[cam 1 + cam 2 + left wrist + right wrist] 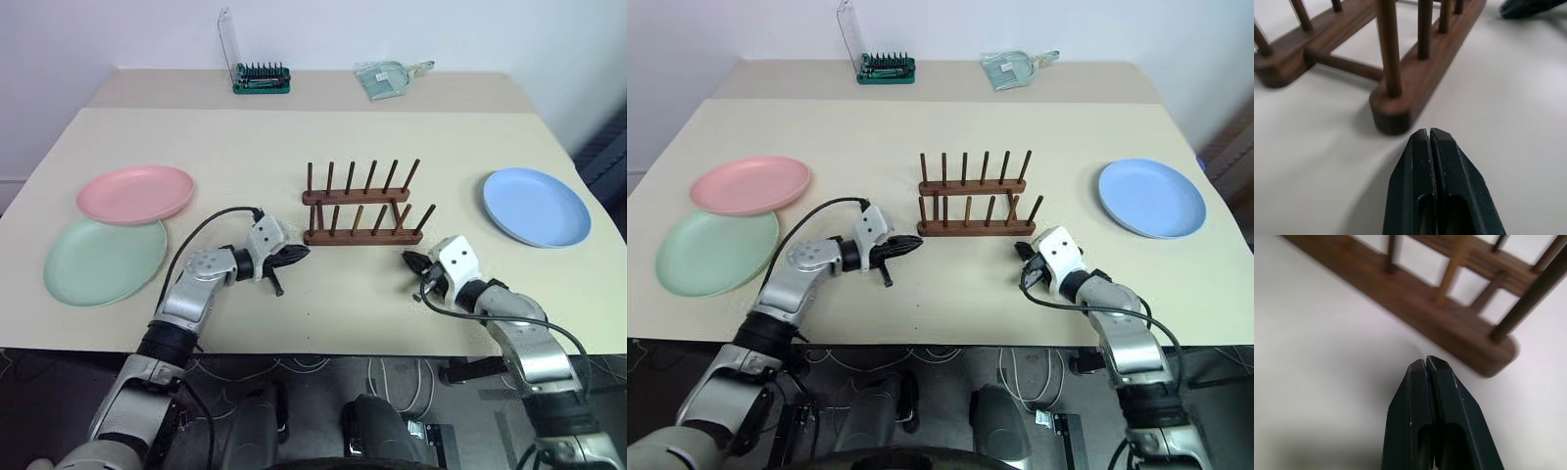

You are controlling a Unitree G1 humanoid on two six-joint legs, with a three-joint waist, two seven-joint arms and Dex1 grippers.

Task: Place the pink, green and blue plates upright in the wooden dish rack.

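Observation:
The wooden dish rack [360, 213] stands empty at the table's middle, two dark rails with upright pegs. The pink plate [135, 193] lies flat at the left, overlapping the green plate [104, 258] in front of it. At the right lies the blue plate [536, 206]. My left gripper [302, 253] is shut and empty, its tips just off the rack's near-left rail end [1393, 110]. My right gripper [409, 259] is shut and empty too, close to the near-right rail end [1488, 352]. Its black tips show past the rack in the left wrist view [1528, 7].
A green rack of tool bits [261, 78] with a clear lid stands at the table's far edge, with a pale green bagged item [387, 78] beside it. The cream table [245, 147] has free room around the rack. Cables trail from both wrists.

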